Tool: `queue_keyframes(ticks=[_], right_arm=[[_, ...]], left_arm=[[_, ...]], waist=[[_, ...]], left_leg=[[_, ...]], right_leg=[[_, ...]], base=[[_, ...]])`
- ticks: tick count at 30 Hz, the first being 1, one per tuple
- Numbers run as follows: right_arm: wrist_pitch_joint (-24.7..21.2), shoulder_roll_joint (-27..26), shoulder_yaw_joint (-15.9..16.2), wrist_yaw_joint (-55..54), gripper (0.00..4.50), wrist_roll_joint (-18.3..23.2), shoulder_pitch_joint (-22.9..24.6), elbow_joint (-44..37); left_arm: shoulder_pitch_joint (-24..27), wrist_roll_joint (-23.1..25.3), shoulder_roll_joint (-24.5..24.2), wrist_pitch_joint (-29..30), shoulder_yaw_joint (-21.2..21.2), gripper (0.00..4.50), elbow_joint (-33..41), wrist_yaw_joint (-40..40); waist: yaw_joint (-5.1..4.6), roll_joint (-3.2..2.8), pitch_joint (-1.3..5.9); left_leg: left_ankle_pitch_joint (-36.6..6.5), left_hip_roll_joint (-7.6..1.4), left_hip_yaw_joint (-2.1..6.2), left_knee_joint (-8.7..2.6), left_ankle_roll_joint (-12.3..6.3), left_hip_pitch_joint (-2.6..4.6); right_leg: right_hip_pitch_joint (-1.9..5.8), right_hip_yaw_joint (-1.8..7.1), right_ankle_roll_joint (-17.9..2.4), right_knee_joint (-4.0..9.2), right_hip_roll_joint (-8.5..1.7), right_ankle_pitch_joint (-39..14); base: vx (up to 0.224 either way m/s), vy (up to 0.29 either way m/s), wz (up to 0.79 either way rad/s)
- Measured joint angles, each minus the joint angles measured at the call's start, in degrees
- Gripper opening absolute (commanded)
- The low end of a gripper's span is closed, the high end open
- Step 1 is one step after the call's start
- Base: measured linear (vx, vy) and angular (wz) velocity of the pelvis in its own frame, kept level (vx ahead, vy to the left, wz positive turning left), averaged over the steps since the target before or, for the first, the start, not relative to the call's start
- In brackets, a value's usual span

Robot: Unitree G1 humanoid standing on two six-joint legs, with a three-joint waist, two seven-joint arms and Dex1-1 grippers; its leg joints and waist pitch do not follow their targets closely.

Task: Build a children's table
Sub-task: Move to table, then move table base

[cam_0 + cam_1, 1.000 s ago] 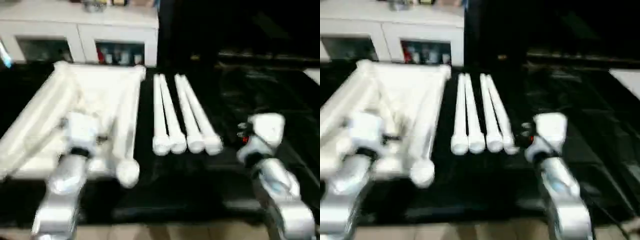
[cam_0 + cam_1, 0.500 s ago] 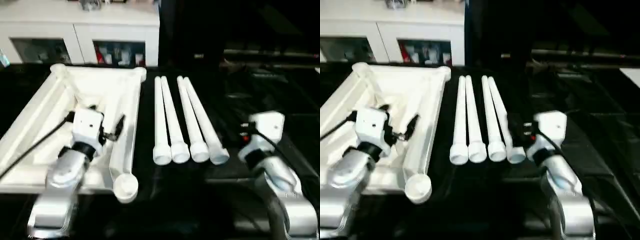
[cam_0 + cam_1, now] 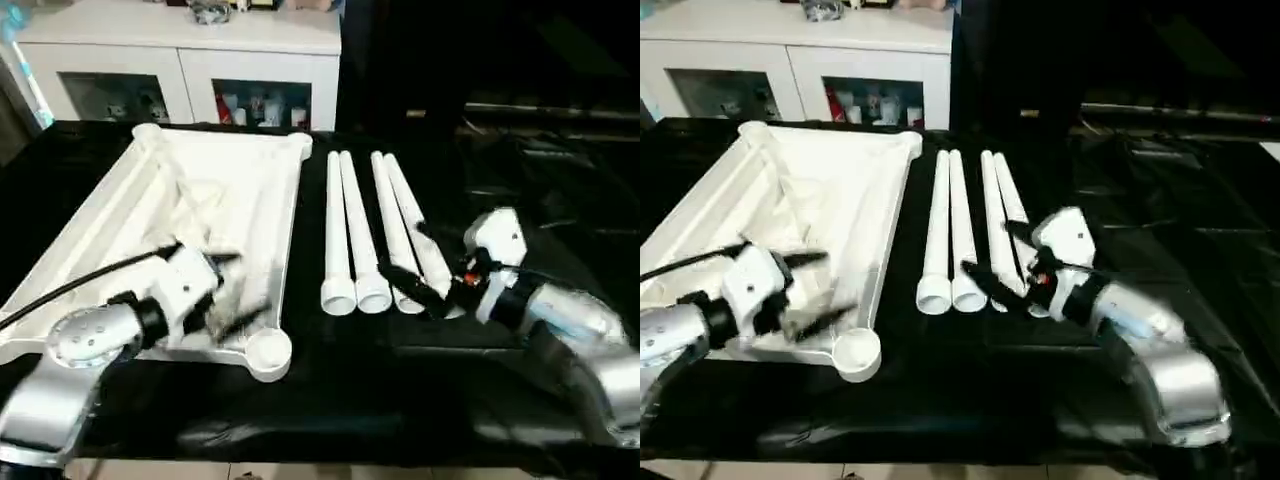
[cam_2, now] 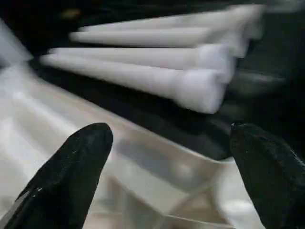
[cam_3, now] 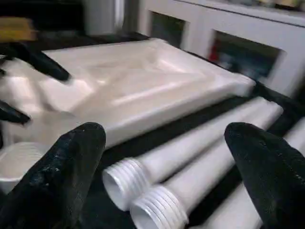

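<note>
Tabletop under left hand (spread), right hand over legs.

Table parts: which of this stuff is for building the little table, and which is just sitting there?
For the table:
- tabletop, lying upside down
- four legs, side by side next to it

Just sitting there:
- cabinet with glass doors, at the back
- black cloth under everything
</note>
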State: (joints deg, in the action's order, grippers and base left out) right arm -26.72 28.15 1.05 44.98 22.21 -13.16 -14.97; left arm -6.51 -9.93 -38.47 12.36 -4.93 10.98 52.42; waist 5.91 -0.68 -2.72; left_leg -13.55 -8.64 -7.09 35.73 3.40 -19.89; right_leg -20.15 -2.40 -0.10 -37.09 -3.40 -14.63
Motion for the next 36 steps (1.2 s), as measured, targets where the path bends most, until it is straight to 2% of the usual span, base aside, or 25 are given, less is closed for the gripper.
queue_keyframes(ticks=[2, 4, 6, 7, 10, 14, 16, 18, 20, 23, 25, 32, 34, 36], right_arm=[[-0.3, 2.9, 0.2, 4.2, 4.5, 1.2, -0.8, -0.6], [-0.3, 4.0, 0.7, 6.6, 4.5, 1.7, -0.8, -0.6], [-0.4, 7.1, 3.2, 10.6, 4.5, 1.7, -0.2, -1.0], [-0.8, 8.2, 4.0, 12.0, 4.5, 1.8, 0.0, -1.2], [-1.8, 8.5, 5.9, 14.0, 4.5, 1.8, 0.0, -1.4], [-2.8, 8.5, 6.4, 15.1, 4.5, 2.2, -0.9, -1.4], [-3.3, 8.7, 6.7, 15.6, 4.5, 2.5, -1.5, -1.4], [-4.0, 9.2, 7.4, 16.2, 4.5, 2.9, -2.2, -1.8], [-4.5, 10.2, 8.4, 17.2, 4.5, 3.0, -2.1, -2.5], [-5.1, 11.0, 8.5, 18.0, 4.5, 3.0, -1.8, -3.0], [-5.4, 11.4, 8.5, 18.3, 4.5, 3.1, -1.2, -3.1], [-6.0, 12.1, 8.5, 19.0, 4.5, 3.2, -0.6, -3.4], [-6.4, 12.1, 8.6, 19.0, 4.5, 3.2, -0.6, -3.4], [-6.5, 12.1, 8.8, 19.1, 4.5, 3.2, -0.6, -3.5]], left_arm=[[-2.3, 0.1, -2.5, -1.2, -1.6, 3.99, -1.3, 4.5], [-3.2, 0.2, -2.9, -1.8, -2.5, 3.85, -2.2, 6.7], [-3.3, 1.2, -4.5, -2.3, -4.9, 3.85, -2.8, 9.4], [-3.3, 1.5, -5.2, -2.2, -5.6, 3.58, -3.1, 10.4], [-4.3, 5.1, -7.7, -4.1, -8.4, 3.48, -6.4, 12.8], [-5.6, 5.4, -8.4, -4.4, -9.1, 3.14, -7.8, 14.9], [-6.4, 5.4, -8.7, -4.4, -9.1, 3.05, -9.1, 15.8], [-7.1, 5.5, -9.3, -4.4, -9.1, 2.77, -10.5, 16.4], [-7.3, 5.4, -10.0, -4.5, -9.1, 2.72, -11.3, 17.6], [-7.2, 5.4, -10.7, -4.3, -9.1, 2.28, -11.9, 18.7], [-7.2, 5.4, -10.7, -4.3, -9.1, 2.25, -11.9, 19.1], [-7.9, 6.4, -10.9, -5.3, -9.9, 1.63, -14.6, 19.9], [-8.1, 6.8, -10.7, -5.8, -10.1, 1.63, -15.2, 19.9], [-9.0, 8.0, -10.5, -6.8, -10.9, 1.32, -16.6, 19.8]], waist=[[0.28, -0.1, 0.04], [0.32, -0.12, 0.05], [0.45, 0.02, 0.04], [0.41, 0.08, 0.03], [0.17, 0.8, -0.08], [0.34, 1.53, 0.0], [0.39, 1.69, 0.09], [0.43, 1.72, 0.11], [0.53, 1.74, 0.12], [0.62, 1.75, 0.12], [0.67, 1.8, 0.13], [0.58, 1.82, 0.13], [0.59, 1.82, 0.14], [0.59, 1.82, 0.14]], left_leg=[[0.0, -0.02, -0.03, -0.11, -0.01, -0.1], [0.0, -0.05, -0.12, -0.18, -0.03, -0.12], [0.2, -0.11, -0.19, -0.21, -0.28, -0.19], [0.2, -0.13, -0.22, -0.2, -0.3, -0.21], [0.3, -0.32, -0.35, -0.23, -0.29, -0.39], [0.3, -0.36, -0.54, -0.23, -0.27, -0.37], [0.3, -0.36, -0.61, -0.23, -0.27, -0.34], [0.3, -0.43, -0.73, -0.23, -0.27, -0.32], [0.3, -0.6, -0.97, -0.23, -0.24, -0.31], [0.2, -0.7, -1.15, -0.23, -0.19, -0.31], [0.2, -0.75, -1.22, -0.23, -0.06, -0.31], [0.2, -0.84, -1.28, -0.23, 0.1, -0.29], [0.2, -0.85, -1.29, -0.23, 0.11, -0.29], [0.2, -0.85, -1.3, -0.23, 0.11, -0.29]], right_leg=[[-0.04, -0.02, 0.0, 0.04, 0.0, 0.0], [-0.08, -0.02, 0.0, 0.06, 0.0, 0.0], [-0.3, -0.01, -0.1, 0.06, 0.02, -0.1], [-0.5, 0.01, -0.1, 0.02, 0.03, 0.0], [-0.79, 0.02, -0.1, -0.09, 0.13, 0.0], [-0.81, 0.04, -0.1, -0.05, 0.08, 0.0], [-0.8, 0.07, -0.1, -0.04, 0.07, 0.0], [-0.8, 0.09, -0.2, -0.04, 0.06, 0.0], [-0.8, 0.09, -0.2, -0.03, 0.06, 0.0], [-0.81, 0.1, -0.2, -0.02, 0.06, 0.0], [-0.81, 0.09, -0.2, -0.02, 0.06, 0.0], [-0.81, 0.06, -0.2, -0.06, 0.07, 0.0], [-0.81, 0.06, -0.2, -0.06, 0.07, 0.0], [-0.81, 0.06, -0.2, -0.06, 0.07, 0.0]], base=[[0.0, 0.0, 0.0], [0.0, 0.0, 0.0], [0.0, 0.0, 0.0], [0.0, 0.0, 0.0], [0.0, 0.0, 0.0], [0.0, 0.0, 0.0], [0.0, 0.0, 0.0], [0.0, 0.0, 0.0], [0.0, 0.0, 0.0], [0.0, 0.0, 0.0], [0.0, 0.0, 0.0], [0.0, 0.0, 0.0], [0.0, 0.0, 0.0], [0.0, 0.0, 0.0]])
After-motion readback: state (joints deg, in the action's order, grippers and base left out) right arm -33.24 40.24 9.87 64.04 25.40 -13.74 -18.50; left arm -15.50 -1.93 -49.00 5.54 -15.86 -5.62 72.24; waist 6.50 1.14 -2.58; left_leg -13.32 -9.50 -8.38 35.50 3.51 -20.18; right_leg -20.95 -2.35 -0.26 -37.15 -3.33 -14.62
